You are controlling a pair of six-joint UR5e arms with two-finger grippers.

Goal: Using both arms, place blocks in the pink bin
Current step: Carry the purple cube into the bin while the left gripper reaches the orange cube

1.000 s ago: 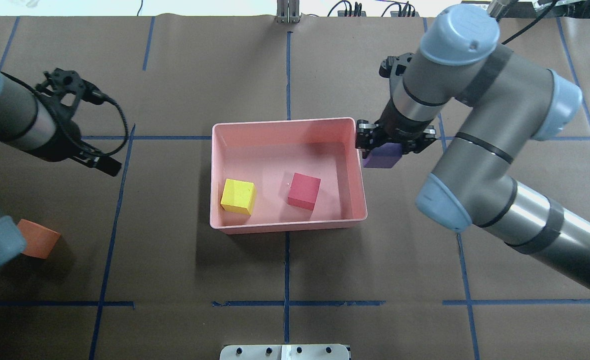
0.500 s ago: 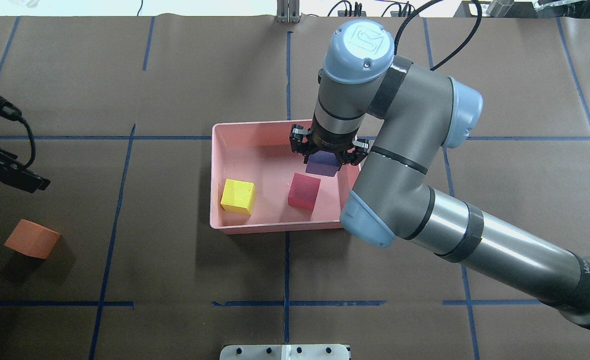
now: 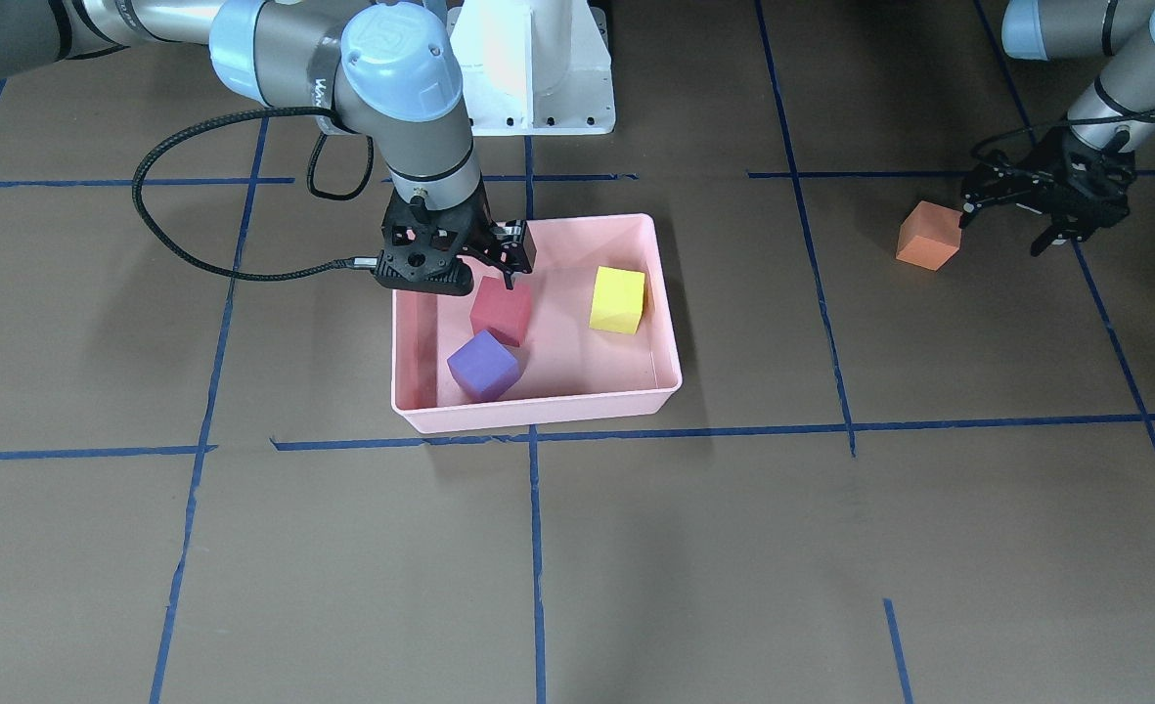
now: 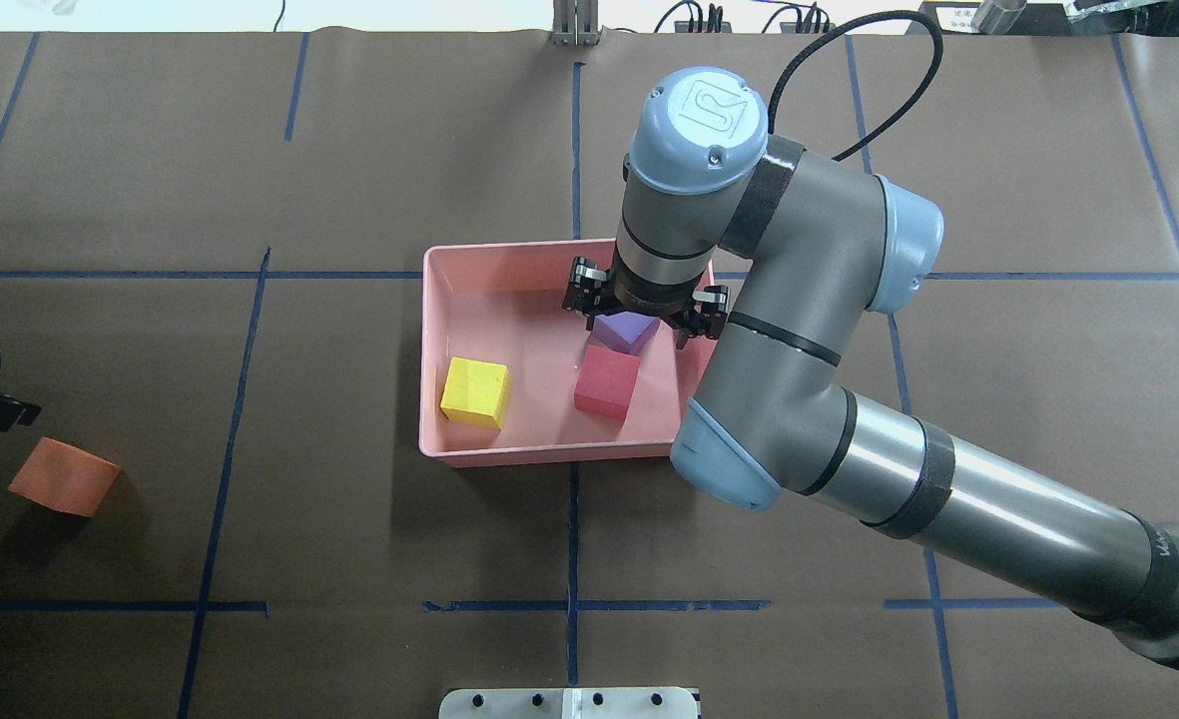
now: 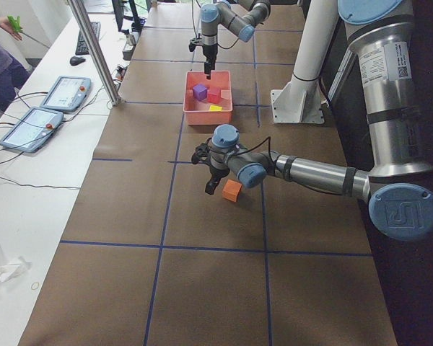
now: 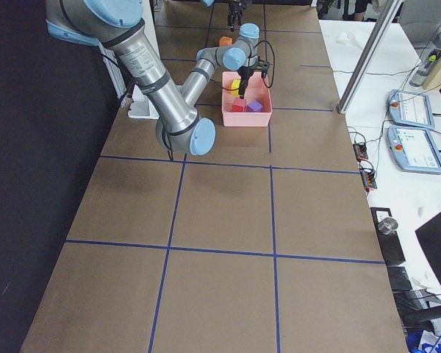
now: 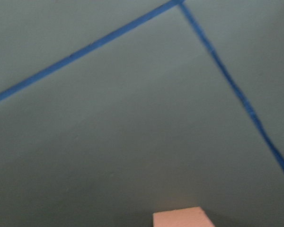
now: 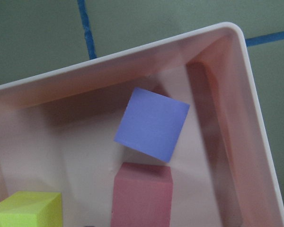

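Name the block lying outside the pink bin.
The orange block, alone on the table; the red block, yellow block and purple block lie in the pink bin.

The overhead camera looks forward and down; the opposite front camera faces back toward it. Both centre the pink bin, whose corner the close right wrist camera shows near 1 o'clock.

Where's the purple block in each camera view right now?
Front-facing: purple block in the pink bin's near-left corner.
Overhead: purple block right of the bin's centre.
Exterior left: block in the bin's left half.
Exterior right: block in the bin's right half.
Left wrist: not in it.
Right wrist: block at picture centre.
Landmark: the red block beside it.
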